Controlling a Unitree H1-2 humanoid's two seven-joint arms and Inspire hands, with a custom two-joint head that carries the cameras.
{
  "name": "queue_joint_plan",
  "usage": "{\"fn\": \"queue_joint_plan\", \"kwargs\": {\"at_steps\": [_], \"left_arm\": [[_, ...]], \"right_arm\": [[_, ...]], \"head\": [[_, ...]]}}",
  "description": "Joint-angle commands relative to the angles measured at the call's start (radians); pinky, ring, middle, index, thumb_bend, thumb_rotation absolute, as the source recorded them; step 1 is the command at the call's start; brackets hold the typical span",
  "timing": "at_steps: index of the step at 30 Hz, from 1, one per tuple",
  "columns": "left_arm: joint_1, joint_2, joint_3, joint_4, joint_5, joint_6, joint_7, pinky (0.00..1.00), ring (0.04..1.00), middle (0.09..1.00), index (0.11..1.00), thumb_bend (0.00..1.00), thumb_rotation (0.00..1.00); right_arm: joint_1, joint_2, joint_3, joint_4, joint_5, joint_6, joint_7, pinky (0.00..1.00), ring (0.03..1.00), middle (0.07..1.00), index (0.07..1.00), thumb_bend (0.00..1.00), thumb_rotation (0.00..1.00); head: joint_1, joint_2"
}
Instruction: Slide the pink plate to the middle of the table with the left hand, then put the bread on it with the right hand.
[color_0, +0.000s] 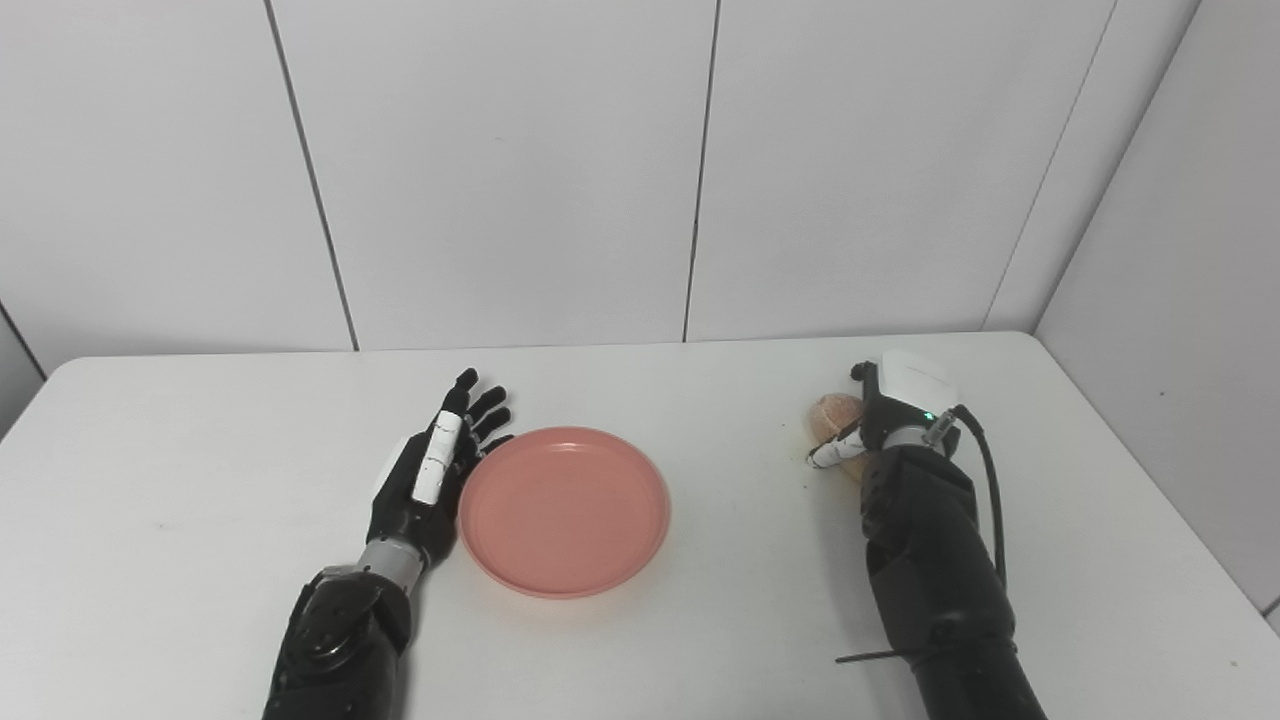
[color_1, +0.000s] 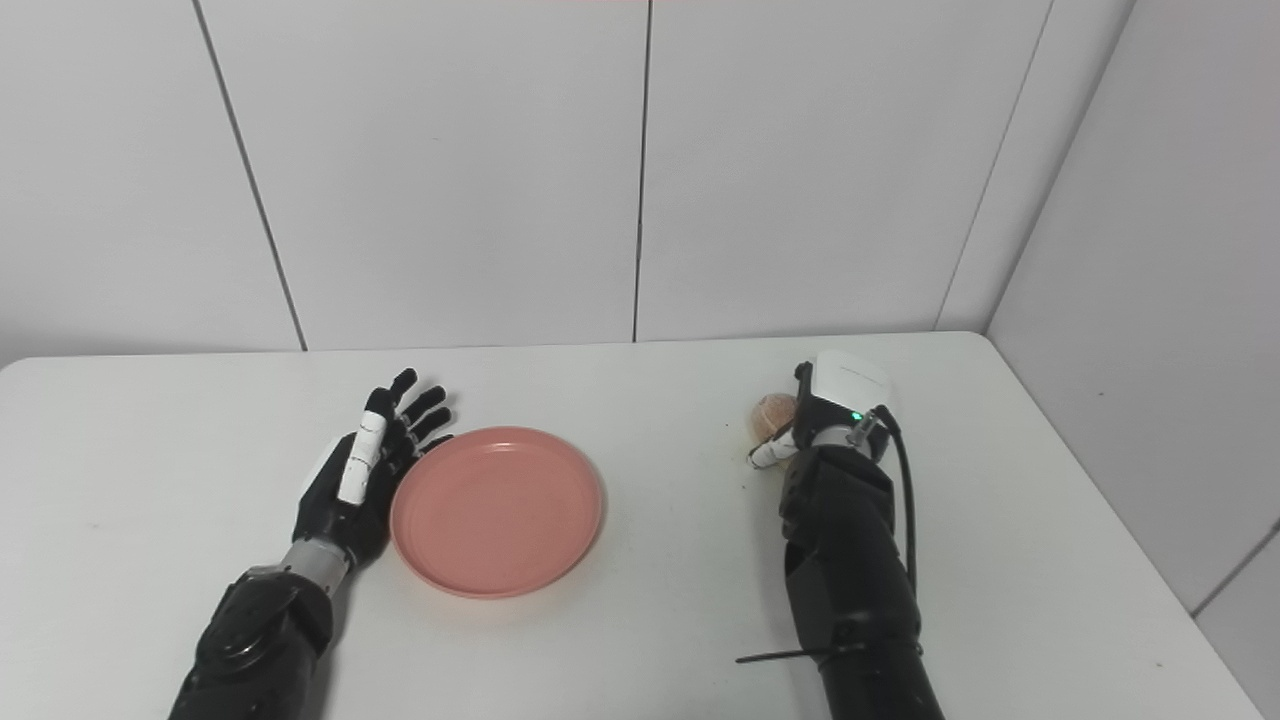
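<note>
The pink plate (color_0: 563, 508) lies flat on the white table (color_0: 700, 400), a little left of its middle. My left hand (color_0: 432, 470) rests open against the plate's left rim, fingers stretched out and pointing away from me. The bread (color_0: 833, 414), a small tan roll, sits at the right side of the table. My right hand (color_0: 880, 415) is over it from the right, thumb curled under its near side, fingers mostly hidden behind the wrist. The roll is partly covered by the hand.
White wall panels stand behind the table and along its right side. The table's right edge (color_0: 1150, 470) runs close to the right arm.
</note>
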Motion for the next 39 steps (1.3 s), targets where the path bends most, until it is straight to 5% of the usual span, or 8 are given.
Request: {"fn": "queue_joint_plan", "kwargs": {"at_steps": [1,15,21,26,29,36,37,39], "left_arm": [[0.007,-0.006,-0.003,-0.002,-0.012,0.028,-0.002,0.85,0.923,0.928,0.983,0.99,0.84],[0.009,-0.009,-0.004,-0.003,-0.009,0.026,0.005,0.83,0.918,0.924,0.974,1.0,0.83],[0.01,-0.009,-0.008,-0.004,-0.004,0.023,0.004,0.82,0.918,0.925,0.976,1.0,0.84],[0.011,-0.014,-0.003,-0.004,-0.009,0.024,0.006,0.84,0.923,0.926,0.973,0.99,0.84],[0.008,-0.014,0.0,0.003,-0.014,0.022,0.002,0.85,0.929,0.925,0.974,0.99,0.83],[0.006,-0.015,0.0,0.005,-0.008,0.022,0.007,0.84,0.923,0.922,0.971,0.99,0.83],[0.006,-0.015,0.0,0.004,-0.008,0.022,0.008,0.83,0.92,0.922,0.97,0.99,0.83],[0.007,-0.015,-0.001,0.002,-0.006,0.021,0.008,0.83,0.917,0.922,0.971,0.99,0.83]], "right_arm": [[-0.019,-0.026,0.007,-0.041,-0.016,0.003,-0.008,0.17,0.265,0.472,0.749,0.56,0.0],[-0.003,-0.026,0.08,-0.256,0.06,0.003,-0.005,0.11,0.173,0.468,0.677,0.56,0.0],[-0.001,-0.028,0.114,-0.36,0.041,0.003,0.042,0.13,0.206,0.47,0.508,0.53,0.0],[0.004,-0.039,0.15,-0.435,0.03,0.003,0.075,0.2,0.287,0.408,0.519,0.52,0.02],[0.006,-0.047,0.182,-0.477,0.014,0.002,0.103,0.15,0.216,0.305,0.482,0.52,0.16],[0.014,-0.07,0.259,-0.537,0.016,-0.015,0.113,0.11,0.176,0.253,0.474,0.51,0.18],[0.015,-0.074,0.267,-0.542,0.019,-0.016,0.114,0.13,0.196,0.277,0.458,0.56,0.39],[0.015,-0.078,0.279,-0.551,0.027,-0.018,0.115,0.13,0.206,0.289,0.436,0.61,0.58]], "head": [[0.001,0.001],[0.009,0.002],[0.011,0.003],[0.017,0.003],[0.019,0.003],[0.022,0.0],[0.022,0.0],[0.023,-0.001]]}}
